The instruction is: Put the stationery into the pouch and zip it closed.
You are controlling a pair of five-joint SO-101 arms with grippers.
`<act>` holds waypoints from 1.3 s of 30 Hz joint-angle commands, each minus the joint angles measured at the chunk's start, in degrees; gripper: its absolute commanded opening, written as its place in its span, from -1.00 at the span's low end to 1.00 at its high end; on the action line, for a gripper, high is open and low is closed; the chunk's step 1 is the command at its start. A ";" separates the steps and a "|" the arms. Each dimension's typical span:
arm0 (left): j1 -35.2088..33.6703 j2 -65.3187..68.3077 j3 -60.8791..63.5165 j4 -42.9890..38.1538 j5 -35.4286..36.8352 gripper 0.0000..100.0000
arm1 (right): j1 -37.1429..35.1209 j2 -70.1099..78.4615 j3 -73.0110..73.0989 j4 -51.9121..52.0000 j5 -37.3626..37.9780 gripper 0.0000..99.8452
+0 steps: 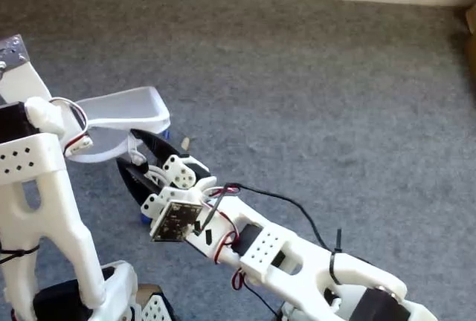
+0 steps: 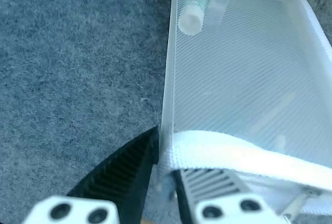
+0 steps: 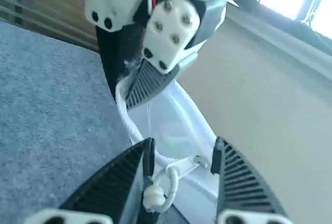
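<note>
Now 1 pouch (image 2: 244, 89), a marker (image 2: 191, 16) and other things inside, left jaws clenched on its rim, right jaws released.

We are seeing the pouch (image 2: 249, 79) showing as translucent ribbed plastic, faintly glossy, its rim bound in white woven tape. That tape is sitting pinched between the left gripper (image 2: 165, 154) jaws, one matt black ridged plastic, the other pale ridged plastic. Between the parted right gripper (image 3: 184, 149) jaws a smooth white cord pull (image 3: 166, 177) is hanging. Rough grey carpet-like cloth (image 1: 312, 76) is lying beneath both.
</note>
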 commanded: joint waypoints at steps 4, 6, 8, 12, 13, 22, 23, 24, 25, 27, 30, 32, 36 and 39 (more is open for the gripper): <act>-0.57 -0.84 -0.22 -0.97 0.70 -0.90 | 0.48 -16.04 -0.66 16.92 -0.62 -0.66; -0.57 -0.84 -0.22 -0.97 0.70 -0.90 | 1.54 -21.32 -0.66 26.42 -1.49 -0.66; -0.57 -1.10 -0.22 -0.97 0.70 -0.90 | 2.95 -26.24 -0.48 35.82 -6.24 -0.66; -0.57 -1.10 -0.13 -0.97 0.70 -0.90 | 5.41 -34.33 -0.04 46.20 -18.20 -0.65; -0.57 -1.10 -0.13 -0.97 0.70 -0.90 | 5.85 -35.82 1.10 46.73 -20.75 -0.65; -0.57 -0.92 -0.22 -0.97 0.70 -0.90 | 7.16 -52.79 22.73 46.99 -26.37 -0.65; -0.57 -0.92 -0.22 -0.97 0.70 -0.90 | 7.16 -55.08 25.27 46.99 -26.37 -0.65; -0.57 -0.92 -0.22 -0.97 0.70 -0.90 | 7.16 -57.54 27.74 46.99 -26.37 -0.65; -0.57 -0.92 -0.22 -0.97 0.70 -0.90 | 7.16 -60.00 30.29 46.99 -26.37 -0.65; -0.57 -0.84 -0.22 -0.97 0.70 -0.90 | 7.43 -64.40 34.59 49.36 -26.55 -0.65; -0.57 -0.84 -0.31 -0.97 0.70 -0.90 | 7.08 -70.02 34.77 57.63 -29.01 -0.65; -0.57 -0.84 -0.31 -0.97 0.70 -0.90 | 7.08 -72.48 34.24 62.11 -31.38 -0.65; -0.57 -0.84 -0.31 -0.97 0.70 -0.90 | 4.00 -73.98 34.15 72.04 -41.14 -0.65; -0.57 -0.84 -0.31 -0.97 0.70 -0.90 | 0.48 -73.98 34.15 75.47 -51.08 -0.65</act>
